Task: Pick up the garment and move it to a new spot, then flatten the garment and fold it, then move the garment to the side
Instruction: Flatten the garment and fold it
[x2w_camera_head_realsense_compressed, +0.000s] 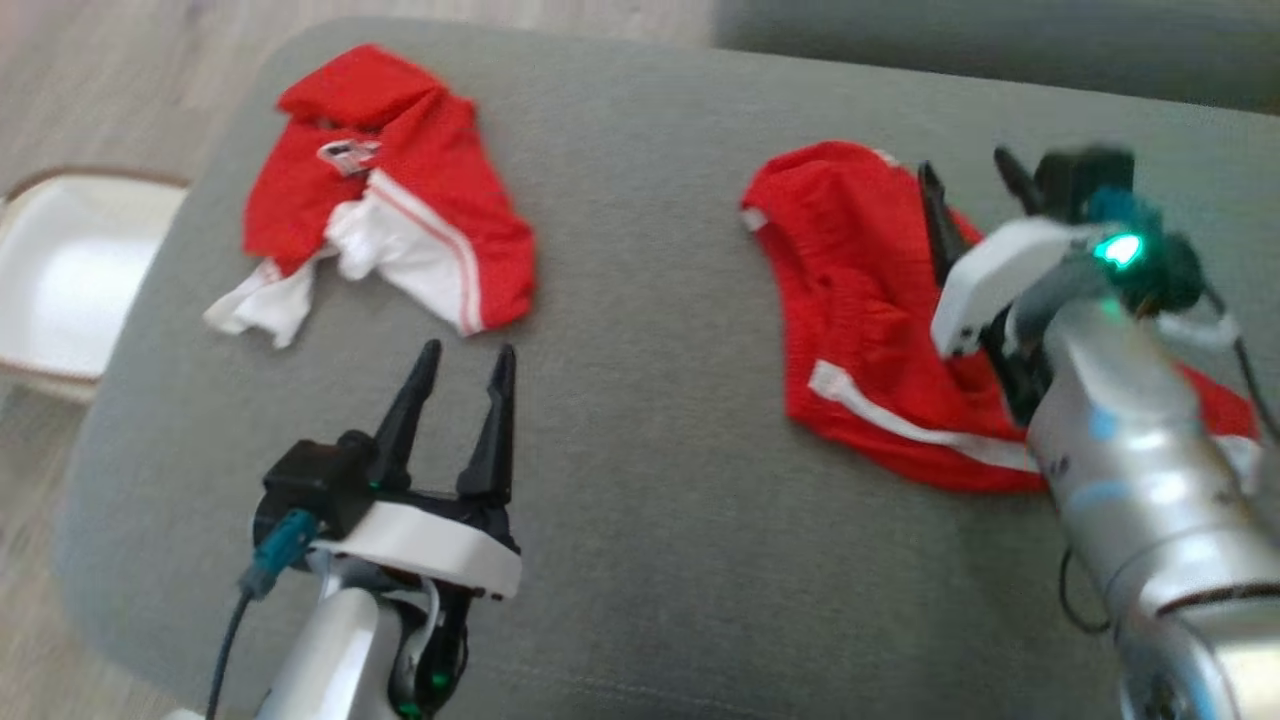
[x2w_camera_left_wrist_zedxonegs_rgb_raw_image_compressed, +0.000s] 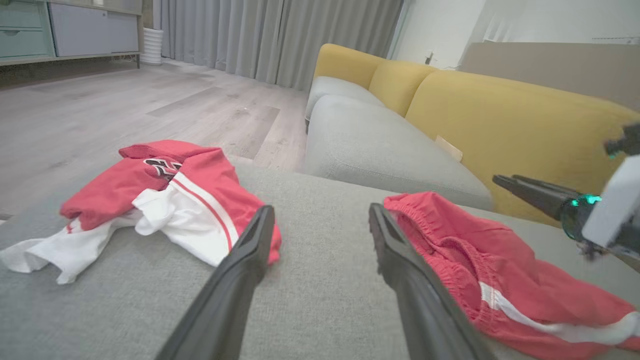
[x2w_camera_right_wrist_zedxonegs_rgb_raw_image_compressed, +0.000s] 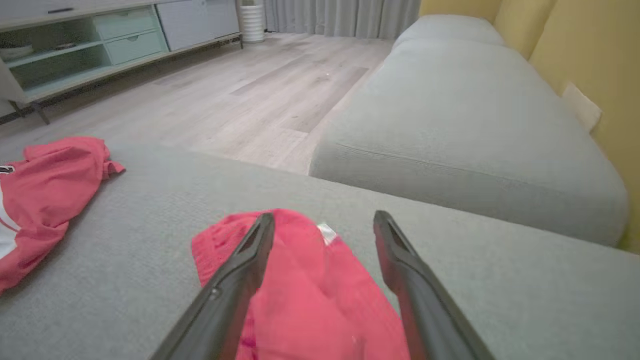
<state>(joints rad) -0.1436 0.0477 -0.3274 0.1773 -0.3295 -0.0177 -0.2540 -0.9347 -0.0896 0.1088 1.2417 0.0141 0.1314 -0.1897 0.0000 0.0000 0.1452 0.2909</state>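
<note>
- The red shorts (x2w_camera_head_realsense_compressed: 850, 300) lie crumpled on the right half of the grey ottoman (x2w_camera_head_realsense_compressed: 650, 420), with the white-striped hem toward the robot.
- The right hand (x2w_camera_head_realsense_compressed: 970, 190) is over the shorts with its fingers spread, grasping nothing. Whether the tips touch the cloth cannot be told.
- The left hand (x2w_camera_head_realsense_compressed: 468, 350) hovers released over bare cushion at the near left.
- A second red-and-white garment (x2w_camera_head_realsense_compressed: 400, 200) is bunched at the far left, close to the rounded edge.
- A broad bare strip of cushion runs down the middle between the two garments.
- Past the far edge is wood floor (x2w_camera_right_wrist_zedxonegs_rgb_raw_image_compressed: 280, 85), then a grey sofa seat (x2w_camera_right_wrist_zedxonegs_rgb_raw_image_compressed: 465, 115) with a yellow backrest (x2w_camera_left_wrist_zedxonegs_rgb_raw_image_compressed: 500, 120).
- A white tray (x2w_camera_head_realsense_compressed: 70, 270) stands on the floor beside the ottoman's left edge.
</note>
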